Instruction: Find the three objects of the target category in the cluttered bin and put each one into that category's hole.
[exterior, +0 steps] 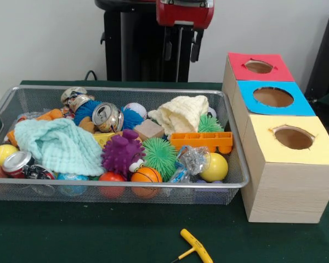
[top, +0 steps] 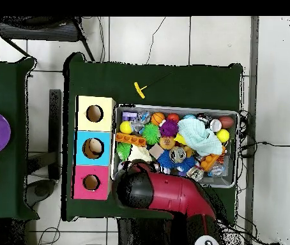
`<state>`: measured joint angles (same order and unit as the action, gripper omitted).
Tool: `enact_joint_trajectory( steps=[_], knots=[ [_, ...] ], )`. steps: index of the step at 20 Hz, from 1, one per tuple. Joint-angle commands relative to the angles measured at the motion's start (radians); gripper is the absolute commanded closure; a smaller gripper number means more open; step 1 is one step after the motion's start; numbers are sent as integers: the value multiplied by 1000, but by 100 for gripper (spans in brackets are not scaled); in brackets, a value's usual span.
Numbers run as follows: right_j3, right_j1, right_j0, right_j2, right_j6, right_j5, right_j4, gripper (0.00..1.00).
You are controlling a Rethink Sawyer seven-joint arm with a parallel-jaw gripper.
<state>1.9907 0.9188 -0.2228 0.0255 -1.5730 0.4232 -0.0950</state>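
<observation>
Front view: end effector (exterior: pixel 180 50) above cluttered bin's (exterior: pixel 120 91) far rim, fingers apart, empty.
Bin: heaped toys.

We have two views. The front camera sits low across the table, facing the pedestal (exterior: pixel 145 41), close to the wire bin (exterior: pixel 153 91) and three boxes (exterior: pixel 274 129). The overhead camera looks straight down from high up, robot base at the bottom, taking in the whole table (top: pixel 173 80) and surrounding floor (top: pixel 278 76). Both share bin (top: pixel 234 182), boxes (top: pixel 83 150) and yellow tool (top: pixel 139 89).
</observation>
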Motion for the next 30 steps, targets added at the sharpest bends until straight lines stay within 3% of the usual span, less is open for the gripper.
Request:
enact_joint_trajectory(
  steps=[1,11,19,30],
  knots=[
    [-117,-73,-70,-30,-75,-67,-44,0],
    [-267,-199,-94,-17,-95,-91,-49,0],
    [-363,-248,-90,2,-97,-100,-45,0],
    [-345,-189,-104,-5,-84,-62,-42,0]
  ],
)
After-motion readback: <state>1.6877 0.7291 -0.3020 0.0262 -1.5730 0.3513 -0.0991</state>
